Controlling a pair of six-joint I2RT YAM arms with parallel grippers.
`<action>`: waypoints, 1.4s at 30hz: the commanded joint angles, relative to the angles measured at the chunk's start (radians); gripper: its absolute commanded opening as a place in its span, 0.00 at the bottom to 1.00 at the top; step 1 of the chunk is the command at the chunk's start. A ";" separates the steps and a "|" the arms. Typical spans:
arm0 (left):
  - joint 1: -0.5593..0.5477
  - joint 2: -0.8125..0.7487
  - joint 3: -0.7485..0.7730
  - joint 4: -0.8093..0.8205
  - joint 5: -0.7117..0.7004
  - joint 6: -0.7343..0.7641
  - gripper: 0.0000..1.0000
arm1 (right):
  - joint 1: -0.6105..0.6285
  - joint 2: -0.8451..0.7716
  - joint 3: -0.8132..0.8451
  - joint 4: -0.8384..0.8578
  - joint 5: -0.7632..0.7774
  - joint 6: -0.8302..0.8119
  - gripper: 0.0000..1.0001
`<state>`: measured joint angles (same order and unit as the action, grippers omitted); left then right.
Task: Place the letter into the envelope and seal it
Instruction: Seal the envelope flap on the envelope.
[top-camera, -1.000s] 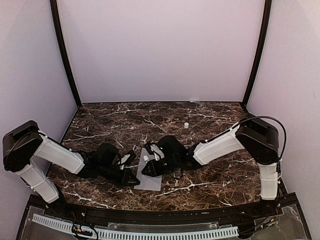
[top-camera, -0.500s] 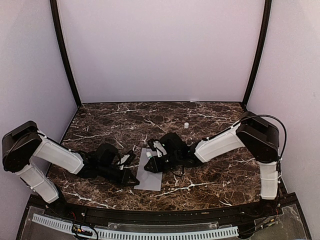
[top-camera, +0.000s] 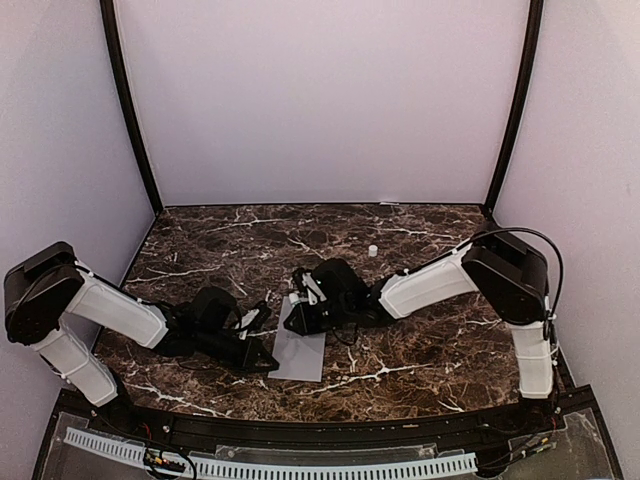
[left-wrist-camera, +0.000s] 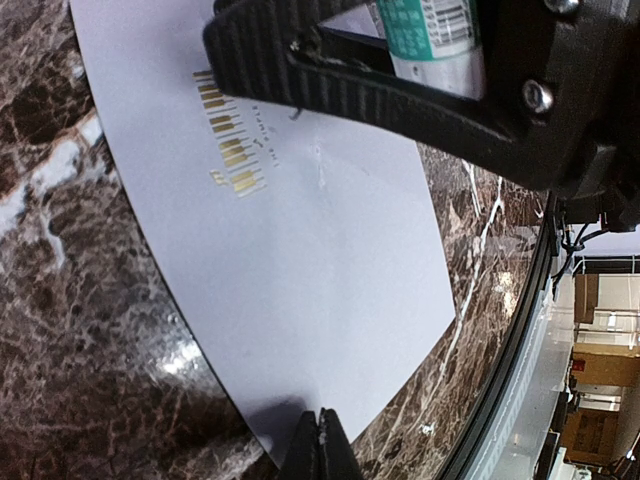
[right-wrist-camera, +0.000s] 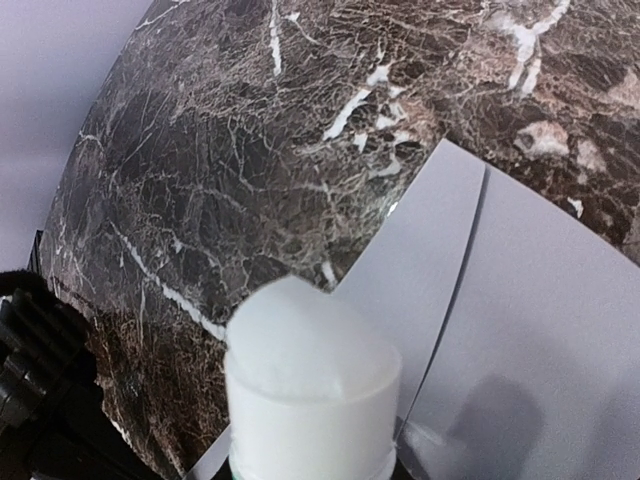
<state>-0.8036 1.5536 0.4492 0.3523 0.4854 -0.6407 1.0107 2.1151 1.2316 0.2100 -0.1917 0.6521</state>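
The right end effector (top-camera: 298, 318), clamped on a glue stick (right-wrist-camera: 312, 390), is hovering over the envelope's (top-camera: 300, 352) far end with its tip facing the open flap (right-wrist-camera: 420, 260). The left end effector (left-wrist-camera: 320, 445), fingers together, appears to be pinning the envelope's near edge. The letter isn't showing.

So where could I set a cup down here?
Bare tabletop: along the back wall, around the small white cap, and front right, below the right arm. Crowded: the middle, left end effector and right end effector at the envelope.
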 joint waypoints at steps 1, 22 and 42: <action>-0.005 -0.005 -0.032 -0.066 -0.024 0.010 0.00 | -0.012 0.036 0.032 -0.028 0.023 -0.011 0.00; -0.005 -0.022 -0.038 -0.072 -0.034 0.004 0.00 | 0.109 -0.077 -0.153 -0.008 -0.016 0.027 0.00; -0.005 -0.599 0.082 -0.318 -0.360 -0.004 0.50 | 0.107 -0.416 -0.247 0.053 0.027 -0.065 0.00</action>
<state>-0.8062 1.1313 0.4744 0.1387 0.2348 -0.6437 1.1095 1.8374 1.0592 0.1654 -0.1783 0.6212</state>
